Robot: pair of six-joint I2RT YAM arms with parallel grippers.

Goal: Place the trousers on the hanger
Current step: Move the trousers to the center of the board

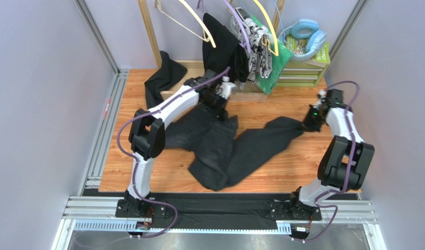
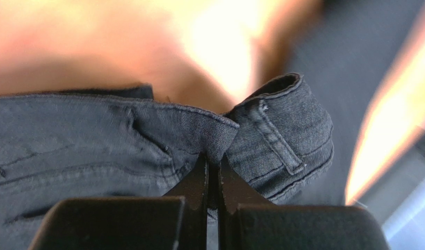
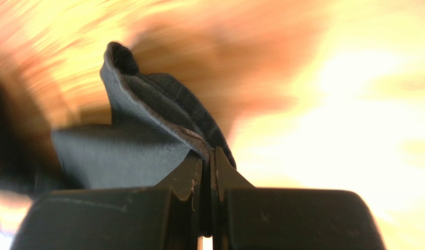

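1. Pale lilac walls and metal frame rails box in a wooden table [image 1: 282,172]. A rack of hangers and clothes stands along the back.
2. On the left, the left jaws are closed tight on the waistband of the trousers [image 2: 94,130], right beside a belt loop [image 2: 279,140]. The bite looks thin, only the very edge of the band.
3. Between the two pairs of jaws the trousers lie rumpled on the table, with one leg running out towards the right jaws.
4. On the right, the right jaws are pinched shut on the far end of that leg. A fold of dark cloth stands up just past their tips.
5. The hanger [image 1: 179,22], thin and pale cream, hangs on the rack above and beyond the left jaws. It is just left of a purple hanger and well apart from the trousers.
6. To my eye, both grips are made and drawing the trousers out sideways comes next. It would go best with both arms moving together, gently, so the thin waistband bite doesn't slip. The cloth should be drawn flat before it heads for the rack.
7. Beyond the left jaws the trousers' other leg sprawls on the table. Further right, a patterned cloth [image 1: 256,47] hangs from the rack and a green drawer box sits beyond the right jaws.
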